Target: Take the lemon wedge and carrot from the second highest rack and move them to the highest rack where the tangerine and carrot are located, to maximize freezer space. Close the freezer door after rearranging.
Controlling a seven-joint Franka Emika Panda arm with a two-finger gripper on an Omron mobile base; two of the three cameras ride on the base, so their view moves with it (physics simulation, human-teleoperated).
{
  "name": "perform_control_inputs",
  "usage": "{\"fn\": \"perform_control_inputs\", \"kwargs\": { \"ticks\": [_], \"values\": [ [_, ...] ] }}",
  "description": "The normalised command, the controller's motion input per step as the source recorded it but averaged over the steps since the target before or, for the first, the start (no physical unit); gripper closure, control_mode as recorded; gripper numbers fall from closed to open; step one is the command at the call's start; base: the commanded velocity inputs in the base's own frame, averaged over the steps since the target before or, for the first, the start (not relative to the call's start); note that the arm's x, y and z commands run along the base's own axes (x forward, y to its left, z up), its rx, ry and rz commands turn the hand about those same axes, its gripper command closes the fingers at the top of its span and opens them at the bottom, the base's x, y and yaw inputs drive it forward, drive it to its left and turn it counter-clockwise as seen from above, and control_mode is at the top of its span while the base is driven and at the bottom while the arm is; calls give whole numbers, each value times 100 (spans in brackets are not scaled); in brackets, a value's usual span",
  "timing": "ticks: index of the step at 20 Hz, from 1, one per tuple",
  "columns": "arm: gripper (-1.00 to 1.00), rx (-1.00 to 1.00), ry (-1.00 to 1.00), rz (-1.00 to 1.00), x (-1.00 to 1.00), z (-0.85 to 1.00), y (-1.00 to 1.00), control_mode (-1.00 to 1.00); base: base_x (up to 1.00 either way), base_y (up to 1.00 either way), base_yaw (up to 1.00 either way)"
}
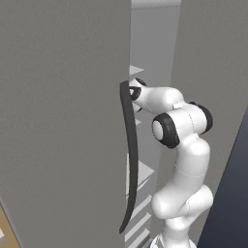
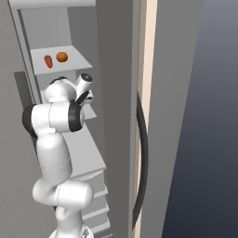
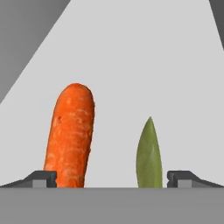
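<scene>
The freezer door (image 1: 58,126) stands open at the right, the neighbouring door's dark curved handle (image 1: 130,160) in front of my wrist. My arm reaches into the freezer, the hand (image 2: 85,87) just above the second highest rack (image 2: 91,113). On that rack lie an orange carrot (image 3: 71,138) and a greenish lemon wedge (image 3: 148,155). My gripper (image 3: 112,179) is open, its fingertips (image 3: 43,178) spread wide, with the near ends of both the carrot and the lemon wedge between them. On the highest rack (image 2: 80,63) sit another carrot (image 2: 48,61) and the tangerine (image 2: 62,56).
The neighbouring grey door (image 2: 179,102) with its long dark handle (image 2: 142,153) stands at the left. Lower shelves and drawers (image 2: 95,204) step down below my arm. The freezer's side wall (image 3: 26,30) runs along the left of the hand view.
</scene>
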Motion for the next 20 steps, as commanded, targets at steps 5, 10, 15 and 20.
{"fn": "perform_control_inputs", "kwargs": {
  "ticks": [5, 10, 15, 20],
  "values": [
    [-100, 0, 0, 0, 25, -14, 0, -100, 0, 0, 0],
    [-100, 0, 0, 0, 20, -10, 0, -100, 0, 0, 0],
    [-100, 0, 0, 0, 13, -3, -1, -100, 0, 0, 0],
    [-100, 0, 0, -4, 1, -1, -8, -100, 0, 0, 0]
  ]
}}
